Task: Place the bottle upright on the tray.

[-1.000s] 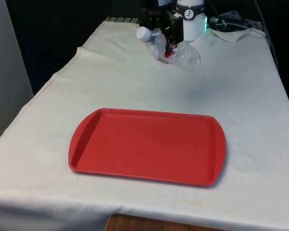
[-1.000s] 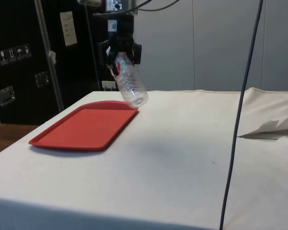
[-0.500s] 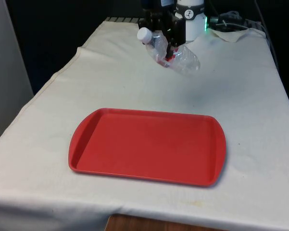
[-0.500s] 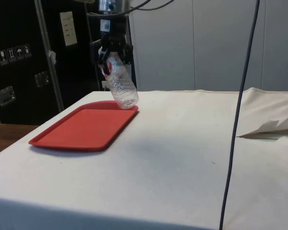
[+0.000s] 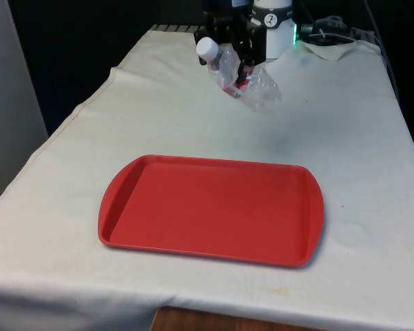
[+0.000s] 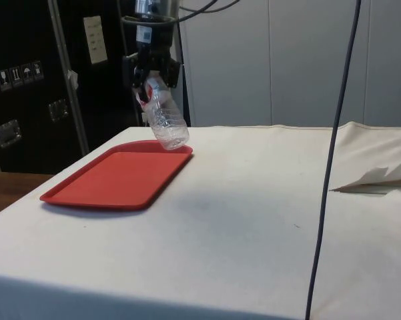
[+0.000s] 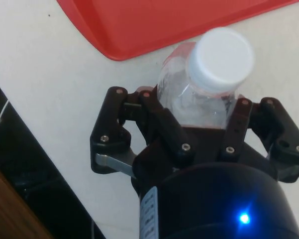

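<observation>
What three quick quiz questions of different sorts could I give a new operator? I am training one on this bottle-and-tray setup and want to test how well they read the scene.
1. True or false: the clear plastic bottle with a white cap already stands upright on the flat red plastic tray.
2. Multiple choice: the black two-finger gripper grips the bottle A) at its base, B) around its middle, C) not at all.
3. Fill in: the bottle hangs ____, cap end high, above the white cloth.

Key
1. False: it is held in the air, off the tray.
2. B: the front view shows the fingers closed on it around its middle.
3. Tilted.
</observation>
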{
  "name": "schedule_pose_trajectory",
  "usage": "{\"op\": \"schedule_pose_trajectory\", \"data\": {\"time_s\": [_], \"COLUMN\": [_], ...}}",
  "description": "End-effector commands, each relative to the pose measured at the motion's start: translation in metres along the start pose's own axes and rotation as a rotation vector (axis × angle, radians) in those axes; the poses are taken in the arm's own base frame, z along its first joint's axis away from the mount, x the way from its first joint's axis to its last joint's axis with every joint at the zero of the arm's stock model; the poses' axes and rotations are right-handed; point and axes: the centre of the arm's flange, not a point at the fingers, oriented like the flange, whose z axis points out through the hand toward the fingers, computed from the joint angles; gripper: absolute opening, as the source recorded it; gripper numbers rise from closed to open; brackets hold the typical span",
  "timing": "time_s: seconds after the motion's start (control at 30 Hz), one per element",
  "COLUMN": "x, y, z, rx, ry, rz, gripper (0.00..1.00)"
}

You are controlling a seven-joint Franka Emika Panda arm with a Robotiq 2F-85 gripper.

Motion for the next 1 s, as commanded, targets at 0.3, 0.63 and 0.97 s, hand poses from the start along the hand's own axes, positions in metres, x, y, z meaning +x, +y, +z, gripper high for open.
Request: {"op": "schedule_pose_trajectory", "data": {"time_s": [0.3,0.63,0.97], "x": [0.0029,0.005,0.0076], "y": [-0.0045,-0.0058,-0.007], "z": [-0.0028,-0.0047,-0.0069], "rx": [0.028,0.046,0.068], "ry": [0.042,0.071,0.104], "rz": [-0.084,-0.146,-0.21], "gripper": [0.0,0.0,0.0]}}
